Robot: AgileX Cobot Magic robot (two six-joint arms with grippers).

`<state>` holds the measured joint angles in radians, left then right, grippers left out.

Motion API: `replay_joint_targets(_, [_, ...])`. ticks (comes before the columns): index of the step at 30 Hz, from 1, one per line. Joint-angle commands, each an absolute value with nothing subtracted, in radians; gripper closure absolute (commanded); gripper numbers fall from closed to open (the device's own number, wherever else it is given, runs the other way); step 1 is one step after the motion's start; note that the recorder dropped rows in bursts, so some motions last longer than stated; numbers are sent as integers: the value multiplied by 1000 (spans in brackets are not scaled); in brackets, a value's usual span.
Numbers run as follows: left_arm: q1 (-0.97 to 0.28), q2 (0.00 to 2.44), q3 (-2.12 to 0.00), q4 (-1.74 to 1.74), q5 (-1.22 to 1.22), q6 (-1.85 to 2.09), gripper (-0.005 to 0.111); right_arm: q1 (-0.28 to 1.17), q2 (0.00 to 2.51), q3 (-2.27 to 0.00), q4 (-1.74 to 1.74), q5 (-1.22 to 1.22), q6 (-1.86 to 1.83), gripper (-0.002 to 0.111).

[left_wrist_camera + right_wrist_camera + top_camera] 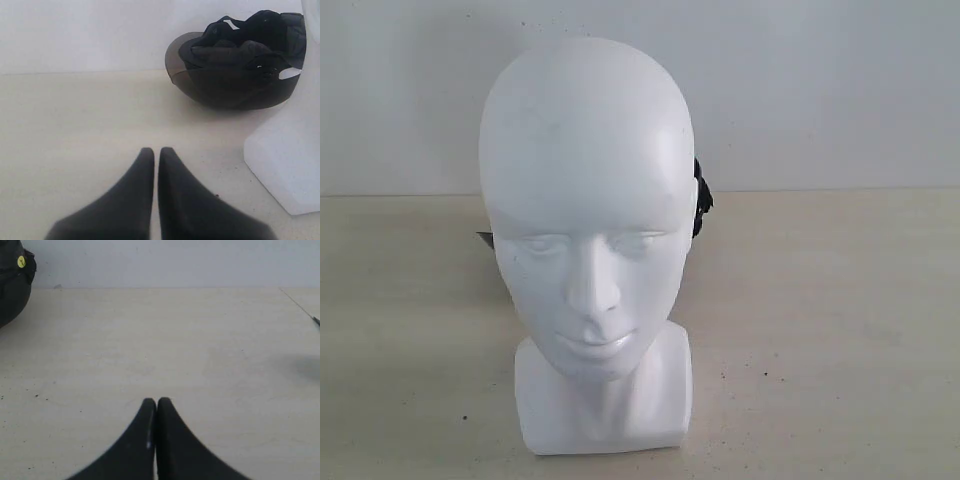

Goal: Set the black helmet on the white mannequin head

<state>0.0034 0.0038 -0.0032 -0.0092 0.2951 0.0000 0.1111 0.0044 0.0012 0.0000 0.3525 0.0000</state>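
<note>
Black helmet [235,70] lying inverted on the table [75,125], behind the upright white mannequin head [588,200] — left gripper [156,152] and right gripper [156,402] both closed, empty.

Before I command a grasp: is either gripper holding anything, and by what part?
Nothing is held. The left gripper and right gripper are both shut empty; the helmet lies untouched on the table.

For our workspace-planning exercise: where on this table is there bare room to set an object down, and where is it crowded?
Bare table lies on either side of the white mannequin head. It is crowded behind the head, where the upturned black helmet sits close.
</note>
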Motion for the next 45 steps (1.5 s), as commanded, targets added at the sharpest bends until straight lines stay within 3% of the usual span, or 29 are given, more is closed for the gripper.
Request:
replay_joint_targets(1, [2, 0, 0, -18, 297, 9, 102, 109, 0, 0, 0, 349, 0, 108])
replay_joint_targets(7, [2, 0, 0, -18, 297, 9, 102, 109, 0, 0, 0, 232, 0, 108])
replay_joint_targets(14, [2, 0, 0, -18, 297, 9, 102, 109, 0, 0, 0, -306, -19, 108])
replay_joint_targets(18, [2, 0, 0, -18, 297, 9, 102, 109, 140, -177, 158, -184, -249, 108])
replay_joint_targets(23, [2, 0, 0, -18, 297, 9, 102, 109, 540, -404, 174, -161, -278, 108])
replay_joint_targets(31, [2, 0, 0, -18, 297, 9, 102, 109, 718, -430, 174, -285, -238, 108])
replay_joint_targets(38, [2, 0, 0, -18, 297, 9, 102, 160, 1071, -769, 174, 184, -233, 108])
replay_joint_targets(45, [2, 0, 0, -18, 297, 9, 102, 289, 1443, -1052, 346, 315, -260, 108])
